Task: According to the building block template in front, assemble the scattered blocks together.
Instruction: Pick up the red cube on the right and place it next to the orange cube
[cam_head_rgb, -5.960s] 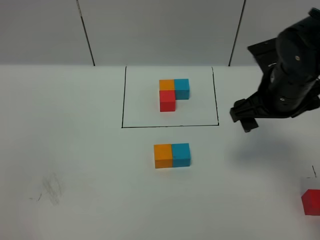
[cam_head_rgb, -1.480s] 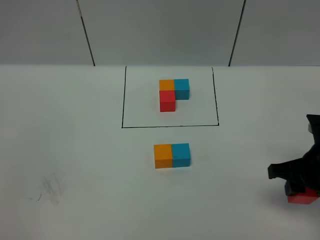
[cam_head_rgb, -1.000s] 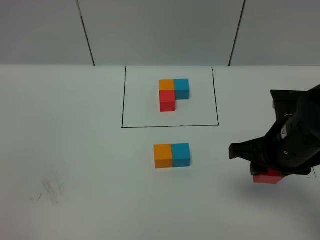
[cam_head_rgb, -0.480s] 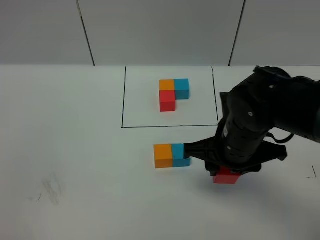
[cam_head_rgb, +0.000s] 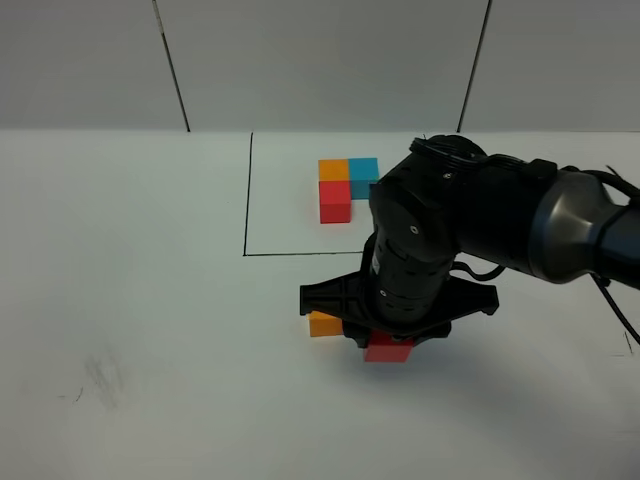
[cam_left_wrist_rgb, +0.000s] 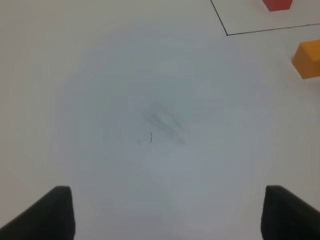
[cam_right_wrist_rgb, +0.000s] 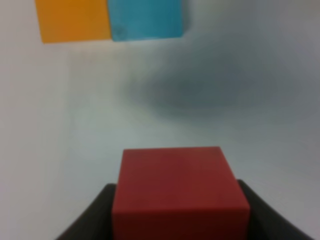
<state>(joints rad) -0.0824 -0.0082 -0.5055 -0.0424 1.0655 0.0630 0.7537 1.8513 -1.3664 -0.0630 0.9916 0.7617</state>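
Gripper (cam_right_wrist_rgb: 180, 222) around one red cube (cam_right_wrist_rgb: 177, 185)

Right arm (cam_head_rgb: 450, 240): bulky rounded black shell, grey sheen, thin black cable (cam_head_rgb: 615, 305) trailing. Left gripper (cam_left_wrist_rgb: 165, 215): blunt matte black fingertips (cam_left_wrist_rgb: 52, 215).

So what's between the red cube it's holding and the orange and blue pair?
Nothing: in the right wrist view only bare table, shadowed, separates the red cube from the orange cube and blue cube.
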